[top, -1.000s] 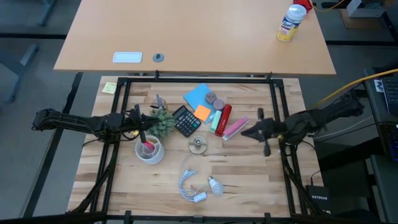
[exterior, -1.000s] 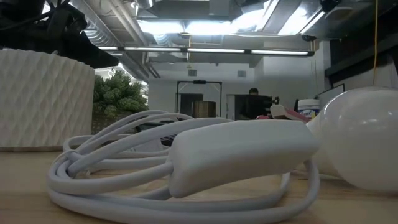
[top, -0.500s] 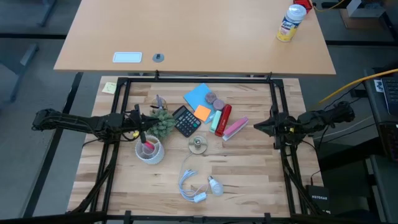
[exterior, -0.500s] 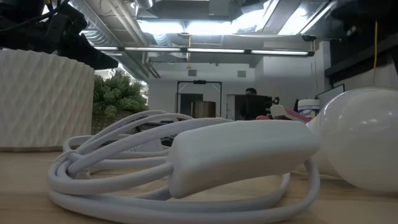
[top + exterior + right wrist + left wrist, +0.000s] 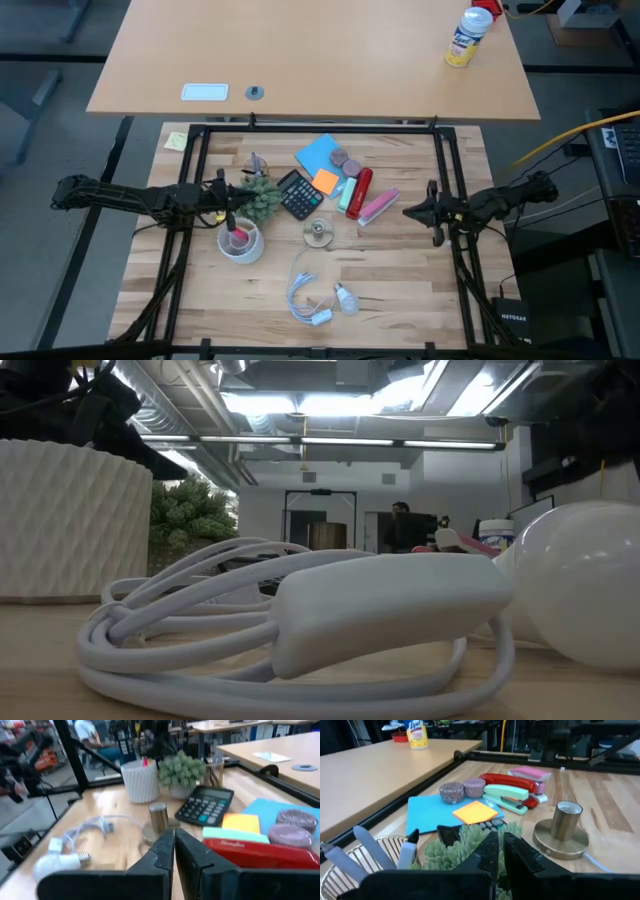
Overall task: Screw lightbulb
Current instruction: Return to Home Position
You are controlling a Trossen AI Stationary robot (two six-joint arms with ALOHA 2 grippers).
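The lightbulb (image 5: 346, 297) lies on its side on the wooden table near the front edge, next to a coiled white cable (image 5: 305, 300). It also shows in the right wrist view (image 5: 54, 862) and large in the low view (image 5: 580, 590). A brass socket on a round base (image 5: 318, 233) stands mid-table and also shows in the left wrist view (image 5: 568, 817). My left gripper (image 5: 236, 203) is shut and empty, above the small green plant (image 5: 263, 196) and the white cup (image 5: 241, 241). My right gripper (image 5: 407, 211) is shut and empty, at the table's right, pointing toward the socket.
A black calculator (image 5: 299, 194), blue and orange notes (image 5: 318, 155), a red stapler (image 5: 358, 191), a teal stapler (image 5: 506, 797) and a pink item (image 5: 378, 206) crowd the middle far part. A wire pen holder (image 5: 375, 860) stands by the plant. Bare wood lies at the near right.
My right gripper has drawn back a little toward the table's right edge, away from the pink item, staying shut and empty. The lightbulb, cable and socket have kept still.
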